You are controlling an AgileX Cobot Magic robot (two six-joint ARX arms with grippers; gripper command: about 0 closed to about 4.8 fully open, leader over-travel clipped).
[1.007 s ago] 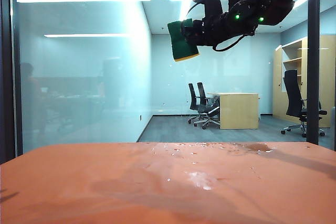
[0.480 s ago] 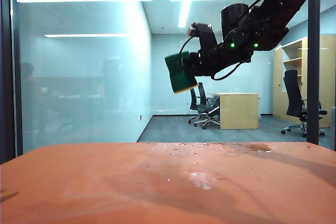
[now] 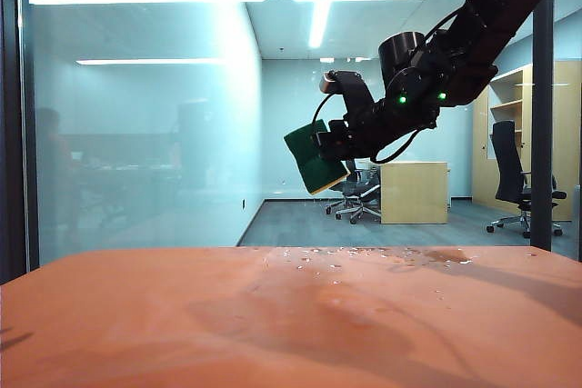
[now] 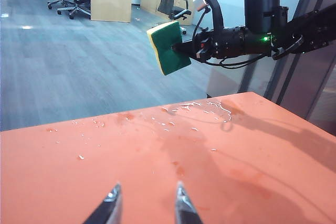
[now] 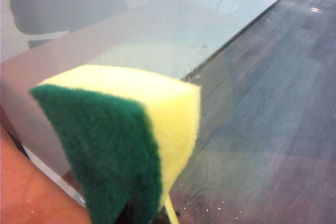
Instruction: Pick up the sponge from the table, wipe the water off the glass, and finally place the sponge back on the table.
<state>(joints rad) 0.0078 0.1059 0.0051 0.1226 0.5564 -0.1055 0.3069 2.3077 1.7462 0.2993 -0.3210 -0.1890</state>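
Both claws [image 4: 144, 205] [image 3: 320, 144] — sponge [image 3: 312, 159] perhaps off glass [image 3: 136, 115].

The right arm [image 3: 473, 20] is matte black, with a round black wrist housing showing small green lights, looping black cables and a pale grey tab. The left gripper [image 4: 144, 208] has two slim, pointed metallic-tipped fingers.

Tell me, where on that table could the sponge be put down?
Almost anywhere: the table is bare from its near edge to the glass. Only water dots the far strip. The right gripper holds the sponge above it; the open left gripper hovers at the near edge.
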